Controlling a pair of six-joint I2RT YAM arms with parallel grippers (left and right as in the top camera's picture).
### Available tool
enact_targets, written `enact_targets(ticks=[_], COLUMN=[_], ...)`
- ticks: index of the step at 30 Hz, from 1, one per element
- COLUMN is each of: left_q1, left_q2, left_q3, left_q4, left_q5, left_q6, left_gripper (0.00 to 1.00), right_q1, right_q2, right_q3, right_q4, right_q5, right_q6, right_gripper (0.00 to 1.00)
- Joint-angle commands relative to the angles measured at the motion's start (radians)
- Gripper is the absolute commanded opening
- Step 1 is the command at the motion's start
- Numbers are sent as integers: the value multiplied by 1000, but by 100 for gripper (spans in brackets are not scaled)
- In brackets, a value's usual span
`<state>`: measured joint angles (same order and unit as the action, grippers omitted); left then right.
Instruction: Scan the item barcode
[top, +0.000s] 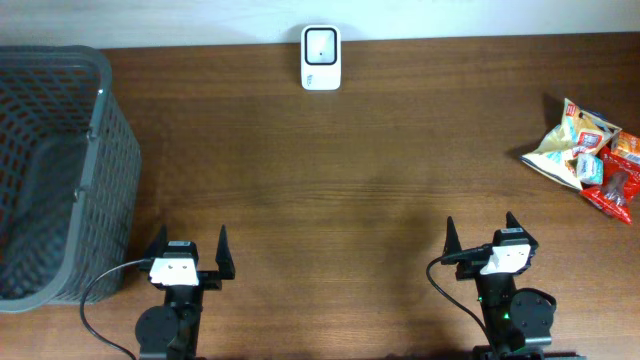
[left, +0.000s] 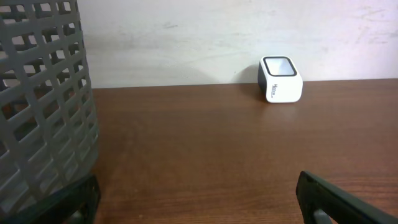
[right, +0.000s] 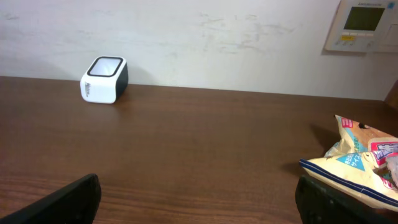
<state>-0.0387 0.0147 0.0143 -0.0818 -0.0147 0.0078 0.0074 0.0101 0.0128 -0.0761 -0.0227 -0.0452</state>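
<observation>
A white barcode scanner (top: 321, 57) stands at the far edge of the table, also seen in the left wrist view (left: 280, 79) and the right wrist view (right: 104, 79). A pile of snack packets (top: 587, 158) lies at the right; its cream and blue bag (right: 360, 163) shows in the right wrist view. My left gripper (top: 190, 252) is open near the front left with nothing between its fingers (left: 336, 200). At the front right, my right gripper (top: 481, 236) is open too and holds nothing, well short of the packets.
A grey mesh basket (top: 62, 160) fills the left side of the table, close beside my left gripper; its wall (left: 43, 106) shows in the left wrist view. A wall panel (right: 364, 25) hangs behind the table at the right.
</observation>
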Motion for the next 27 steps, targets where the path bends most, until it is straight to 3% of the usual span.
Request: enact_targets(ticks=[1,27], left_q1=[3,3], left_q2=[-10,-10], left_q3=[-5,-5], left_q4=[-2,-2], left_q5=[14,14], left_q6=[16,16], left_gripper=[99,99], right_q1=[6,6], right_q2=[-7,-7], right_q3=[-7,-7], right_q4=[-3,-5], right_q5=[9,28], right_q6=[4,4], right_gripper=[99,99])
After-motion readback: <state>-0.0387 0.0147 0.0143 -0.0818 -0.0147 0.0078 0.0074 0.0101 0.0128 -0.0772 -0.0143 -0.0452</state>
